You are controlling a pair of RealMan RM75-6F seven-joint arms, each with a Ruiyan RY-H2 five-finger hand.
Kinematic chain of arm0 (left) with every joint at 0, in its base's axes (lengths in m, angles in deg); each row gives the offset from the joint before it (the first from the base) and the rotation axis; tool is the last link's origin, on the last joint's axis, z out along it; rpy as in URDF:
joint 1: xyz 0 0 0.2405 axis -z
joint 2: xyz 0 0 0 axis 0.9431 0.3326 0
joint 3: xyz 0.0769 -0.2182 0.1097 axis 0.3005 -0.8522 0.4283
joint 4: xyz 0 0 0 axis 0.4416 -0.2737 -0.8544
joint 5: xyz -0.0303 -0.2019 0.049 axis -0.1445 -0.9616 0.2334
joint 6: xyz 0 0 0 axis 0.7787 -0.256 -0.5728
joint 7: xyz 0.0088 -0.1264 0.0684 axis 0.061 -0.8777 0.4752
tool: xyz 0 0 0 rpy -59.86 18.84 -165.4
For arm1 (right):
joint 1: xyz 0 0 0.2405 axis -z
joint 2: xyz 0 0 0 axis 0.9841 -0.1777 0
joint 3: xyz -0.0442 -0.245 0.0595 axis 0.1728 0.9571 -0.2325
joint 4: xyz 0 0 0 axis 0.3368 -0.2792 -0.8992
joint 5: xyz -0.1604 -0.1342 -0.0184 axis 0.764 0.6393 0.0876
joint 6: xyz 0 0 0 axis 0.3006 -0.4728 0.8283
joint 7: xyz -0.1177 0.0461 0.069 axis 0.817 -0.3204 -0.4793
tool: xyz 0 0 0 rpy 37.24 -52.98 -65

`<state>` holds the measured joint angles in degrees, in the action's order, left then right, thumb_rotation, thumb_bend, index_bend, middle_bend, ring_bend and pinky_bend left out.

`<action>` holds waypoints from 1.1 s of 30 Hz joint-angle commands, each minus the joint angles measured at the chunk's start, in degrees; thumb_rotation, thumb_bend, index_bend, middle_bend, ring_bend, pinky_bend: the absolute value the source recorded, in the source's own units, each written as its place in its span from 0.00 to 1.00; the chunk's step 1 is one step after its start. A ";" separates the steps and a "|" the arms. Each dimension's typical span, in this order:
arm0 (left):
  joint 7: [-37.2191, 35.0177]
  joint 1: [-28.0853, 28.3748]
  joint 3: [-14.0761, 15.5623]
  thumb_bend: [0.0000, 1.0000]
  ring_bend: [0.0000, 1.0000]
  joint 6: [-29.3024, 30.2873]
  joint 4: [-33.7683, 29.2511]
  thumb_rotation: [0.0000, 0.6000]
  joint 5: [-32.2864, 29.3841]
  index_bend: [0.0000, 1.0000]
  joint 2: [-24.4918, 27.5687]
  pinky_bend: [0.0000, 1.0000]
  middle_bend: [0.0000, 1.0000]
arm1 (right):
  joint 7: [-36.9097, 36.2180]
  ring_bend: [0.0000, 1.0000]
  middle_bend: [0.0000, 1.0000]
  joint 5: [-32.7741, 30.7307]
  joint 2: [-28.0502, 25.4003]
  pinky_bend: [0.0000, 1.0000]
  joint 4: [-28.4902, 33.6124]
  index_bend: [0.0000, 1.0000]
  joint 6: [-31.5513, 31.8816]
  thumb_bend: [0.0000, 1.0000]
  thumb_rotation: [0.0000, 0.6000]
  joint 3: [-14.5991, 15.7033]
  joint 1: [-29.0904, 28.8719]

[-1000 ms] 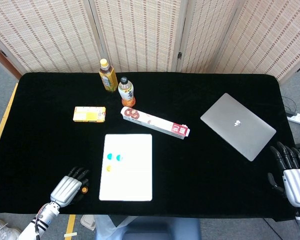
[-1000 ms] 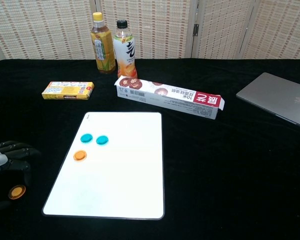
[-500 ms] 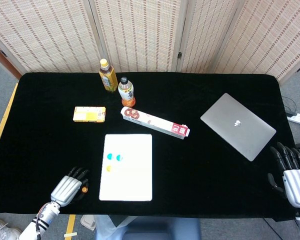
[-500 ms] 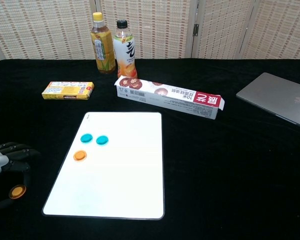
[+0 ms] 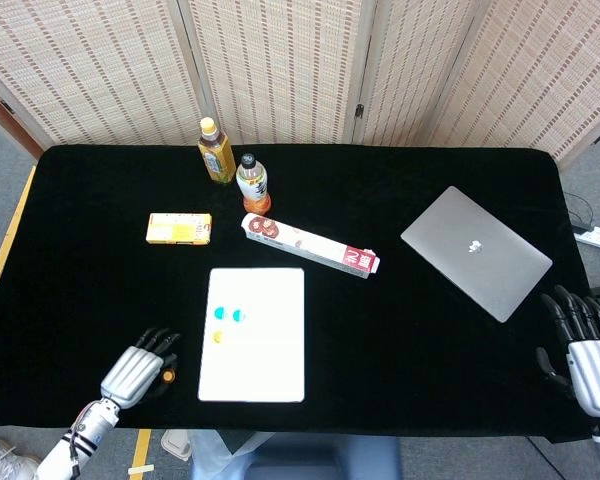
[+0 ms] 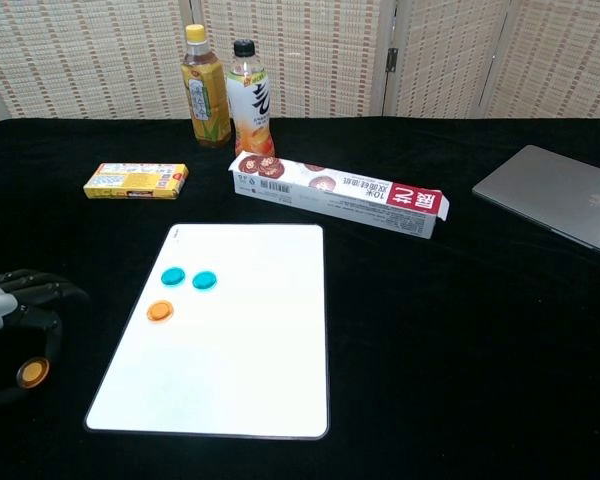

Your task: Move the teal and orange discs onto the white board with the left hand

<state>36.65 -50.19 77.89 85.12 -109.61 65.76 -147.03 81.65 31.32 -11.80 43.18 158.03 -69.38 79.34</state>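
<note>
Two teal discs (image 5: 220,314) (image 6: 173,276) (image 6: 204,280) and one orange disc (image 5: 218,337) (image 6: 159,311) lie on the left part of the white board (image 5: 265,345) (image 6: 250,340). A second orange disc (image 5: 167,376) (image 6: 32,374) is left of the board near the table's front edge. It is tilted and pinched at the fingertips of my left hand (image 5: 135,370) (image 6: 10,310). My right hand (image 5: 588,350) hovers above the table's far right edge with its fingers spread and nothing in it. The chest view does not show the right hand.
Behind the board lie a long red-and-white box (image 5: 310,245) (image 6: 340,190) and a yellow box (image 5: 179,229) (image 6: 136,180). Two bottles (image 5: 216,152) (image 5: 252,185) stand further back. A closed grey laptop (image 5: 476,252) (image 6: 560,195) sits at the right.
My left hand has lifted a little and curled tighter around the loose orange disc, which has risen slightly with it. The right hand and the discs on the board have not moved.
</note>
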 commanded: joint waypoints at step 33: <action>14.77 18.73 -13.57 0.39 0.00 -18.16 -6.65 1.00 -18.40 0.50 -7.25 0.00 0.15 | -0.39 0.00 0.00 -0.86 -0.37 0.00 -0.31 0.00 -0.32 0.48 1.00 -0.31 0.09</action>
<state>50.96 -31.84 64.44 67.20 -116.64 47.99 -153.88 81.26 30.46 -12.17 42.87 157.71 -69.69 79.43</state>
